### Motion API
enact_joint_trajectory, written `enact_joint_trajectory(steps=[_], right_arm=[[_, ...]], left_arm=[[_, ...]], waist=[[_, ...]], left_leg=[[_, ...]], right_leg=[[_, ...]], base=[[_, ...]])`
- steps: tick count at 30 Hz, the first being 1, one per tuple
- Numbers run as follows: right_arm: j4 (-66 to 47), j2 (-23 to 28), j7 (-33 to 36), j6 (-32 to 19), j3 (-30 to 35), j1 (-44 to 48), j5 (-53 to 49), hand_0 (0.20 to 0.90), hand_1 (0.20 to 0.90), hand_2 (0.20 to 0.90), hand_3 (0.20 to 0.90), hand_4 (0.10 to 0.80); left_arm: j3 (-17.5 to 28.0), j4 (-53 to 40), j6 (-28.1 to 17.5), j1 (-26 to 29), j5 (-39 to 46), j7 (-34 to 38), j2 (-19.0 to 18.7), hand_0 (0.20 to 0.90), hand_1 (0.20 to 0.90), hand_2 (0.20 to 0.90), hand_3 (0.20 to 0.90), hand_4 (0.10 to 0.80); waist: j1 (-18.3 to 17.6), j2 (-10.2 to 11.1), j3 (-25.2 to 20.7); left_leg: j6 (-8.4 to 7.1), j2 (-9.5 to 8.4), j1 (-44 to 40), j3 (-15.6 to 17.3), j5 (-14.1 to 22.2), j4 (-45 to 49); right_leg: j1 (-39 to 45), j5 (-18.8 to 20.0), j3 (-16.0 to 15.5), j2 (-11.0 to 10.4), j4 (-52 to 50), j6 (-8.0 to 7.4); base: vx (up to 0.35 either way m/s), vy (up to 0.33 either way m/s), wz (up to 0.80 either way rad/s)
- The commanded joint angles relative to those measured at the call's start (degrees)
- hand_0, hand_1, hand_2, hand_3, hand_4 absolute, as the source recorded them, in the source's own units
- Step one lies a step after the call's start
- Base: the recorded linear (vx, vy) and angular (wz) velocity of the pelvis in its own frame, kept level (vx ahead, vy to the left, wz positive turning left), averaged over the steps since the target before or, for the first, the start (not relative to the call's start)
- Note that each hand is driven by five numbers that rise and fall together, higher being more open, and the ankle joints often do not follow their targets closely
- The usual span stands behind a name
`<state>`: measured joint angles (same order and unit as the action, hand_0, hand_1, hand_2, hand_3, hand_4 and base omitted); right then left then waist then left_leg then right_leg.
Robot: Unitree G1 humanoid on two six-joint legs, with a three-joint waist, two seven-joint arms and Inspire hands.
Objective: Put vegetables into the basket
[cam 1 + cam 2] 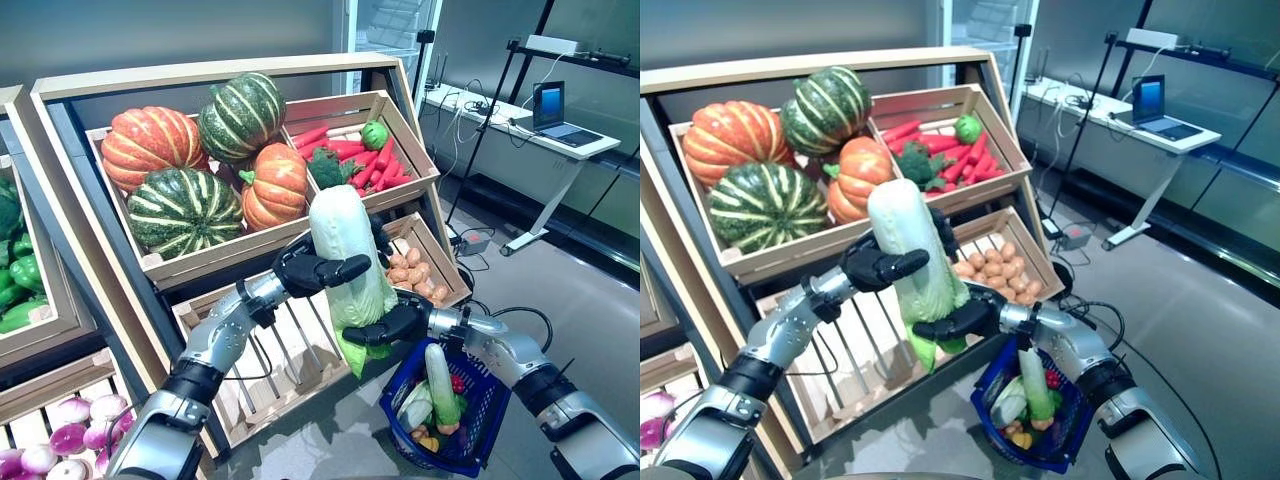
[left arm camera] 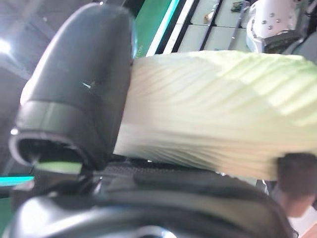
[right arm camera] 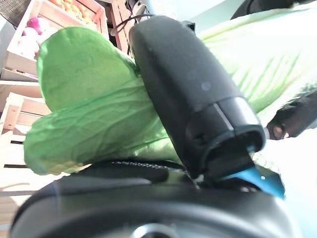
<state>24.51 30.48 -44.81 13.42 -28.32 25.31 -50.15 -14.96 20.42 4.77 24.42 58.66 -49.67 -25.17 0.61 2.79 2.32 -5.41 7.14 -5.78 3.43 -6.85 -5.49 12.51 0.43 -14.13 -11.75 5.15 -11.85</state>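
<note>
**Cabbage held two-handed above and beside the basket**

Cabbage (image 1: 347, 262) stands near upright in front of the crates, long axis vertical, leafy end down. I see my left hand (image 1: 312, 270) with fingers clenched round its pale middle, and my right hand (image 1: 392, 325) with fingers curled round the leafy base. The basket (image 1: 466, 447) sits lower, toward my right; the right hand is nearer it.
</note>
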Motion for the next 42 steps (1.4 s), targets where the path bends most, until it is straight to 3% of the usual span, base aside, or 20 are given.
enact_joint_trajectory(steps=[1, 26, 33, 34, 37, 42], right_arm=[[4.34, -3.3, 8.73, -4.88, 13.55, 11.0, -13.27, 0.3, 0.3, 0.3, 0.3, 0.4], [2.87, -0.38, 12.3, -10.56, 26.46, -5.47, -14.32, 0.3, 0.3, 0.3, 0.3, 0.4], [7.11, 0.28, 18.63, -11.84, 30.08, -8.84, -10.6, 0.3, 0.3, 0.3, 0.3, 0.4], [10.77, -0.15, 22.85, -12.27, 32.28, -10.46, -9.46, 0.3, 0.3, 0.3, 0.3, 0.4], [16.94, -1.96, 28.82, -13.68, 35.63, -11.97, -7.61, 0.3, 0.3, 0.3, 0.3, 0.4], [23.1, -3.1, 34.48, -17.63, 36.71, -10.75, -6.28, 0.3, 0.3, 0.3, 0.3, 0.4]], left_arm=[[-4.37, -0.44, 1.26, 0.74, 0.16, -4.33, 2.96, 0.9, 0.9, 0.9, 0.9, 0.8], [8.57, 7.86, -1.95, -5.64, -1.25, 2.22, -2.37, 0.9, 0.9, 0.9, 0.9, 0.8], [11.4, 10.97, -9.15, -6.59, -4.2, 9.0, -2.49, 0.9, 0.9, 0.9, 0.9, 0.8], [12.47, 11.12, -12.4, -7.57, -3.86, 12.32, -1.77, 0.9, 0.9, 0.9, 0.9, 0.8], [13.39, 9.79, -16.16, -10.07, -6.15, 16.21, 0.96, 0.9, 0.9, 0.9, 0.9, 0.8], [10.94, 6.83, -17.86, -11.51, -8.09, 18.76, 3.14, 0.9, 0.9, 0.9, 0.9, 0.8]], waist=[[0.92, -0.51, -2.41], [-2.13, -0.67, -1.27], [-2.64, -0.66, -0.94], [-2.51, -0.63, -0.48], [-1.84, -0.69, 0.87], [-0.05, -0.89, 4.31]], left_leg=[[-0.25, 0.0, -3.91, 2.45, 8.2, 0.49], [-0.41, 1.29, -3.61, 6.22, 7.47, 0.49], [-0.61, 1.5, -3.73, 6.86, 7.42, 0.49], [-0.58, 1.59, -3.72, 7.03, 7.33, 0.49], [-0.49, 1.85, -3.77, 7.0, 7.08, 0.49], [-0.45, 2.5, -2.46, 6.27, 6.21, 1.62]], right_leg=[[-0.62, 1.24, 0.6, 1.49, -0.15, 3.9], [-2.69, 1.69, 3.11, 2.16, -0.15, 3.34], [-2.79, 1.63, 3.4, 2.16, -0.15, 3.22], [-2.85, 1.66, 3.32, 2.2, -0.15, 3.31], [-3.16, 1.45, 3.11, 2.3, -0.73, 3.65], [-5.19, 0.24, 2.75, 2.11, -4.44, 4.34]], base=[[0.014, 0.005, -0.03], [-0.003, -0.015, -0.1], [0.016, -0.023, -0.07], [0.027, -0.048, -0.1], [0.003, -0.039, -0.03], [-0.093, -0.043, -0.01]])
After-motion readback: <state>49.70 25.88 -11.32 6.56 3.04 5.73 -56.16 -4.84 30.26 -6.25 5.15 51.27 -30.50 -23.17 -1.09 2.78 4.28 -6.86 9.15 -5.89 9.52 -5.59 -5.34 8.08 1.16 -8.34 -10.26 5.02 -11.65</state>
